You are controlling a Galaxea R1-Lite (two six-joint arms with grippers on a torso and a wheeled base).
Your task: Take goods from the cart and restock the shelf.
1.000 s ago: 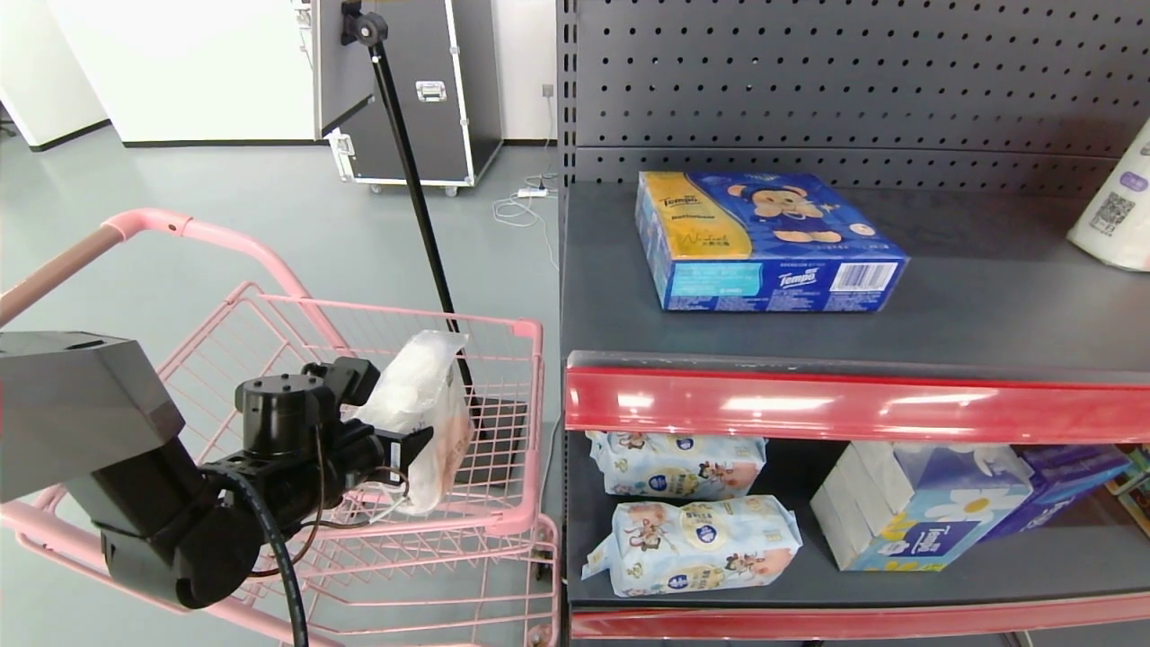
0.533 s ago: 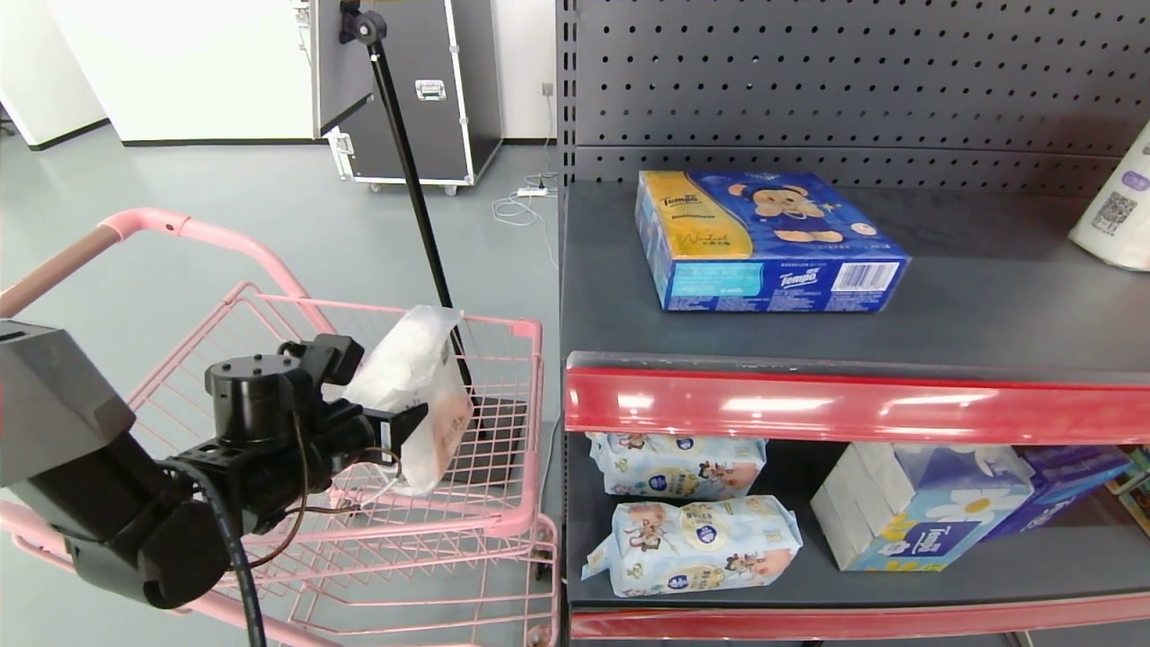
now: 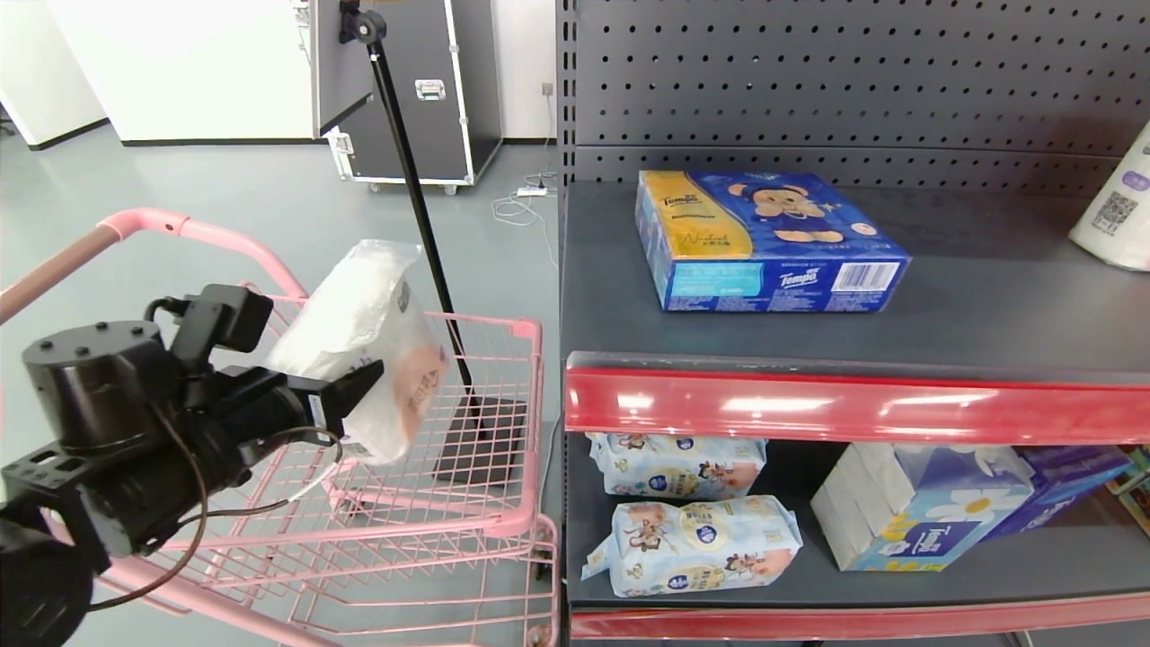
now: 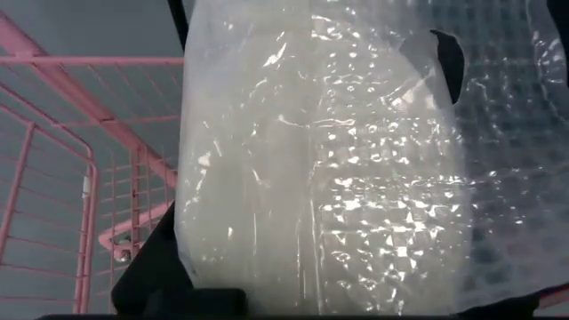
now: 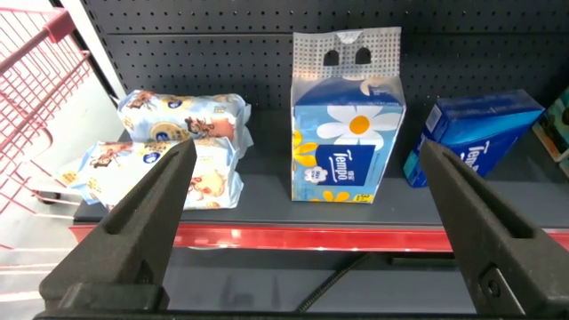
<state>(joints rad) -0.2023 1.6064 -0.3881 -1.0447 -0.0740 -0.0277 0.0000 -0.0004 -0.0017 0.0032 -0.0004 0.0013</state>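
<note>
My left gripper is shut on a clear plastic pack of white tissues, held tilted above the pink wire cart, to the left of the shelf. The same pack hangs close before the left wrist camera. My right gripper stands open, level with the lower shelf, nothing between its fingers. On the upper shelf board lies a flat blue and yellow tissue box.
The lower shelf holds two wipe packs one behind the other, a blue and white tissue bundle and a dark blue box. A white roll pack stands at the upper shelf's right end. A black stand pole rises behind the cart.
My left gripper has lifted the tissue pack up and to the left, out of the cart basket to above its rim. The shelf goods have not moved.
</note>
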